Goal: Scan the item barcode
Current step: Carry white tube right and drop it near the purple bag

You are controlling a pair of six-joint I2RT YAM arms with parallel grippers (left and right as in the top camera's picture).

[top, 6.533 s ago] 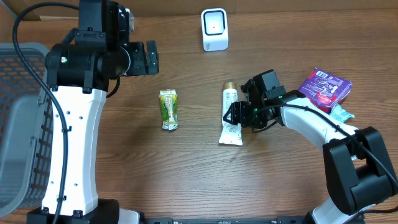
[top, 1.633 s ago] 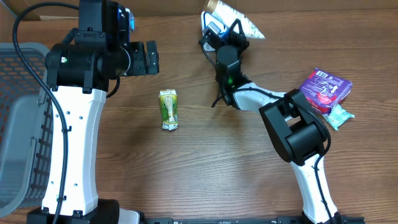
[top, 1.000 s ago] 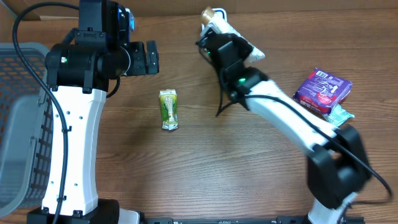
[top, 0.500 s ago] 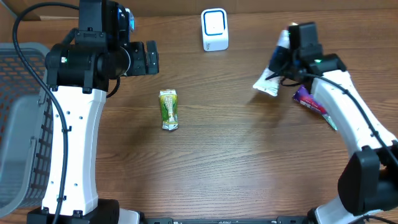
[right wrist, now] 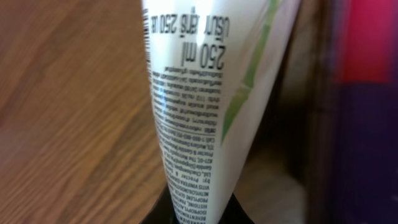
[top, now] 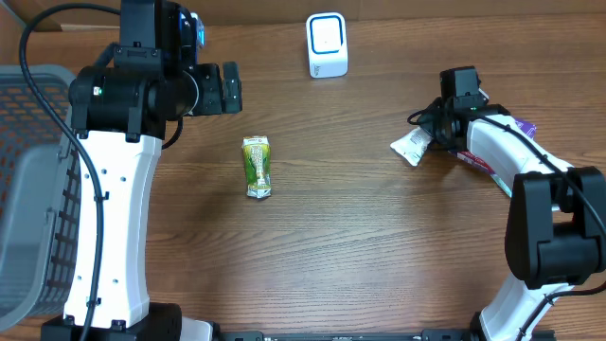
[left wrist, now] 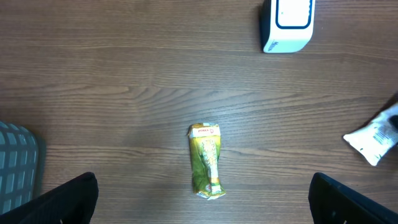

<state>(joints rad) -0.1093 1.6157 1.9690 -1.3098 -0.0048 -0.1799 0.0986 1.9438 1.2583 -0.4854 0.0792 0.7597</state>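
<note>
My right gripper is shut on a white tube with printed text and a green leaf design. It holds the tube low at the right of the table, right beside a purple package. The tube's flat end points left. The white barcode scanner stands at the back centre, well away from the tube. My left gripper hangs open high above the table, nothing between its fingers. From there I see the scanner and the tube's end.
A green packet lies left of centre, directly under the left wrist camera. A grey mesh basket stands at the left edge. The purple package lies at the far right, partly under my right arm.
My right arm has carried the tube away from the scanner to the right side and lowered it beside the purple package. The left arm has not moved.
</note>
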